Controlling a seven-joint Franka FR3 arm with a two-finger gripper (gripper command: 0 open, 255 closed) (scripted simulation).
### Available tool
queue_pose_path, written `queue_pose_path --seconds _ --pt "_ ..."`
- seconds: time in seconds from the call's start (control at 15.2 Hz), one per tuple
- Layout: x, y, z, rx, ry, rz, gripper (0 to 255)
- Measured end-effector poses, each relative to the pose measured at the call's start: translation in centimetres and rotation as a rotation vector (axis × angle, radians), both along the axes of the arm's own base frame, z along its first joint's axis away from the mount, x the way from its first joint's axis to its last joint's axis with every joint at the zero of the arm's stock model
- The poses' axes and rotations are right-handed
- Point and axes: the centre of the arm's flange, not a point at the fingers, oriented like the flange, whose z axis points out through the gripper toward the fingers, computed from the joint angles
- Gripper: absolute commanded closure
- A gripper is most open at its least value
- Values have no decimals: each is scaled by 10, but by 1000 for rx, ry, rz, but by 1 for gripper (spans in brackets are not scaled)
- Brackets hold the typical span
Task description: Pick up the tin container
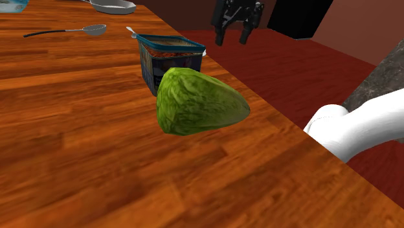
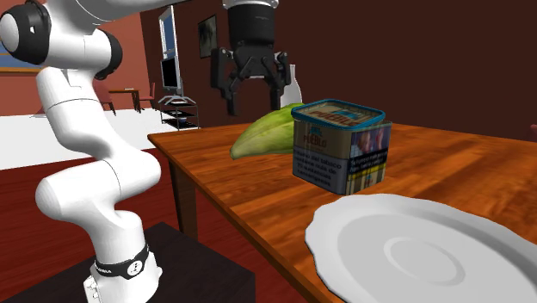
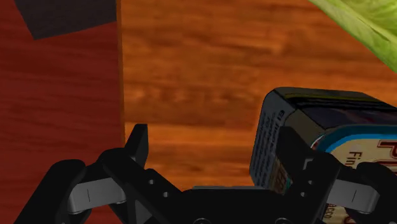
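Shoulder view: tin container point(image 1: 169, 61) is standing upright, lid facing up.
Wide-open, empty gripper point(image 1: 233, 37) is hovering beside the tin container; second exterior view is adding a white plate point(image 2: 413, 258) near it.

Ext cams close, opp. sides of container point(image 1: 155, 65)

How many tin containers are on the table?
1. The tin container stands near the edge of the table, next to the green vegetable. More may lie out of view.
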Motion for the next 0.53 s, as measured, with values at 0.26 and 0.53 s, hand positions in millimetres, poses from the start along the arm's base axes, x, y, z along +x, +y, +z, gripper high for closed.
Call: queue_pose_path --seconds 0.26,0.53 --pt "21 46 22 2 14 -32 0" --pt "38 77 35 5 25 -59 0"
